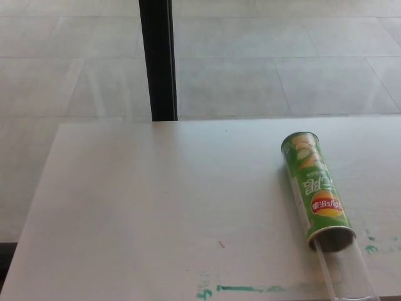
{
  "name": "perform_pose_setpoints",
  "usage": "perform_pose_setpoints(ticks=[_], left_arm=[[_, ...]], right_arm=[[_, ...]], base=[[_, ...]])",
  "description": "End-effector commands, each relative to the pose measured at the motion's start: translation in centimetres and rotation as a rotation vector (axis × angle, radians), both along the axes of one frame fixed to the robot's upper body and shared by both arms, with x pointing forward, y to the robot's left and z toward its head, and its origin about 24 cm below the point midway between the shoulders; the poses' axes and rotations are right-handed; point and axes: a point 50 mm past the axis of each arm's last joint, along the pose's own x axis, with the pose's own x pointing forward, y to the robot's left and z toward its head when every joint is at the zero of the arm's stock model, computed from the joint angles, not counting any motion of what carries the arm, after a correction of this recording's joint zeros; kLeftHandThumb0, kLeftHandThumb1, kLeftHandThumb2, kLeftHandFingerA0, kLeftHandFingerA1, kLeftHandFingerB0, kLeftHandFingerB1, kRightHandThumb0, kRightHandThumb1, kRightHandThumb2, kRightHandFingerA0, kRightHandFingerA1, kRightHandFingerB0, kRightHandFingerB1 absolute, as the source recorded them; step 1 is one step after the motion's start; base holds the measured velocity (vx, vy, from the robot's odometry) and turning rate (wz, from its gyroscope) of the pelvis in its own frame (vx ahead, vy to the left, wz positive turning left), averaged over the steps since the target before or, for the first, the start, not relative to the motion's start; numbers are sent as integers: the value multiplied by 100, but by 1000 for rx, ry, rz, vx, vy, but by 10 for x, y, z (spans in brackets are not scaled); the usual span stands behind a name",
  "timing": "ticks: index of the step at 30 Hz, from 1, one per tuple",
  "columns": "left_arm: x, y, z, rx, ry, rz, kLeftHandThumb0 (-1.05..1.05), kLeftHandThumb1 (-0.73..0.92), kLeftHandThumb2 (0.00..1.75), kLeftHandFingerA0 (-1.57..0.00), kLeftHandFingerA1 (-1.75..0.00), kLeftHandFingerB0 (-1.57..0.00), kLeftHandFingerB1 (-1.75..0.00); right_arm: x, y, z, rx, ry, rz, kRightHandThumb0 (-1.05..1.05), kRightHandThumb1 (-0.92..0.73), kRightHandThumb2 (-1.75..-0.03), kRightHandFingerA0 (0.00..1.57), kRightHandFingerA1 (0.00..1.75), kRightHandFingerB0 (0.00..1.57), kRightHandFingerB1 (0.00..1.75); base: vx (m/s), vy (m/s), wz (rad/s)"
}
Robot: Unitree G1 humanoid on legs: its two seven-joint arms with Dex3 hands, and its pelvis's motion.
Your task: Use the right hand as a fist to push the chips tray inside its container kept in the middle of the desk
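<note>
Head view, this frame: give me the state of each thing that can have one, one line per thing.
chips can: lying on its side on the desk, open end toward the near edge.
clear tray: partly slid out of the can's open end, running off the picture's bottom edge.
desk: bare white top, green marks near the front edge.
left hand: not in view.
right hand: not in view.

A pale white rectangular desk top [156,213] filled the lower part of the view. Smeared green paint marks [241,289] ran along its near edge. Beyond it lay a light grey tiled floor [282,69], crossed by a black upright post [158,59].
</note>
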Motion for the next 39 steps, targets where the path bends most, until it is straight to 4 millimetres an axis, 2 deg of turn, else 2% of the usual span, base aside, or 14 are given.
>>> perform_pose_setpoints(ticks=[1,2,3,4,5,6,20,26,27,30,35,36,37,39], left_arm=[[4,8,11,28,-43,3,-67,62,98,-44,-61,-33,-53],[4,9,11,32,-28,-9,-67,62,98,-44,-61,-33,-53],[4,8,11,30,-29,-15,-65,78,63,-48,-52,-36,-40],[5,8,10,23,-37,-9,-65,79,63,-47,-52,-37,-41],[5,8,10,25,-34,-11,-67,62,98,-43,-62,-33,-54],[5,8,10,27,-33,-12,-66,78,63,-49,-55,-39,-42],[6,8,10,27,-43,-1,-65,77,63,-52,-57,-39,-43],[5,7,9,30,-38,12,-64,78,63,-50,-55,-40,-41],[5,7,9,34,-24,-13,-66,78,63,-50,-54,-38,-41],[4,6,8,23,-55,21,-65,76,62,-51,-60,-40,-45],[1,7,8,23,-42,17,-65,76,62,-49,-54,-39,-42],[1,7,8,21,-53,16,-67,59,96,-43,-62,-33,-54],[1,7,8,21,-53,23,-65,75,62,-51,-55,-40,-42],[1,7,8,19,-35,19,-65,75,62,-51,-53,-40,-41]], right_arm=[[17,-8,-16,-348,-16,-34,-59,-77,-63,75,69,59,46],[18,-8,-18,-373,-26,-30,-59,-77,-63,75,69,59,46],[19,-9,-21,-384,-28,-28,-59,-77,-63,75,69,59,47],[20,-9,-23,-406,-25,-29,-58,-77,-63,75,69,58,47],[20,-10,-25,-431,-20,-32,-58,-78,-63,73,68,57,46],[20,-10,-27,-445,-17,-34,-57,-78,-62,74,68,57,46],[33,-18,-59,-586,-49,-64,-60,-76,-62,72,71,58,49],[39,-18,-56,-623,-77,-91,-62,-78,-63,72,78,58,48],[42,-19,-53,-648,-76,-102,-62,-79,-64,67,73,55,48],[47,-21,-49,-664,-96,-114,-61,-80,-63,67,76,55,47],[54,-22,-43,-672,-123,-141,-62,-79,-64,71,77,56,46],[55,-22,-42,-673,-141,-141,-63,-79,-63,73,77,57,46],[56,-22,-40,-667,-160,-145,-63,-78,-63,74,79,58,47],[60,-23,-36,-669,-157,-158,-63,-80,-64,72,81,56,46]], base=[[0,0,0],[0,0,0],[0,0,0],[0,0,0],[0,0,0],[0,0,0],[0,0,0],[0,0,0],[0,0,0],[0,0,0],[0,0,0],[0,0,0],[0,0,0],[0,0,0]])
